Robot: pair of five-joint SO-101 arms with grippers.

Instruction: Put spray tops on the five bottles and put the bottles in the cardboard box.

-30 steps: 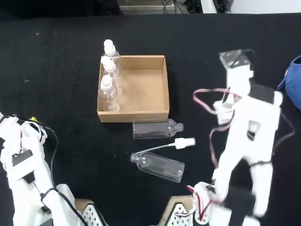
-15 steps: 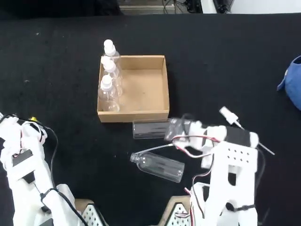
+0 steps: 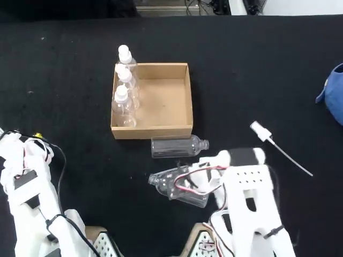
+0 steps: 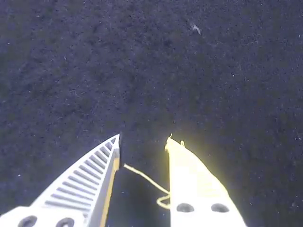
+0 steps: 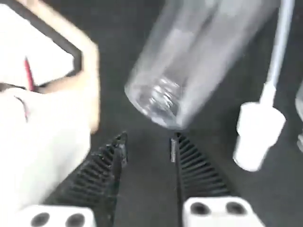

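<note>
**Right wrist view: the capping step is in hand**

The right gripper (image 5: 148, 139) is partly open and empty. Just ahead of its tips a clear plastic bottle (image 5: 189, 61) lies on its side, with a white spray top (image 5: 258, 132) with a thin tube beside it. Farther off is the brown cardboard box (image 3: 188, 96). Next, I judge: grasp the bottle.

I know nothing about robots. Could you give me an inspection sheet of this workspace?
Surface: black cloth table, no spills seen.
Job's things: cardboard box, three capped bottles standing along one wall; one uncapped bottle lies beside it, another under the right arm; two spray tops lie loose.
Clutter: blue object at the table's edge.
Claws: left claw open over bare cloth; right claw open, facing a bottle's end.
Cables: red and white wires on the right arm.
Surroundings: cords beyond the table.
</note>
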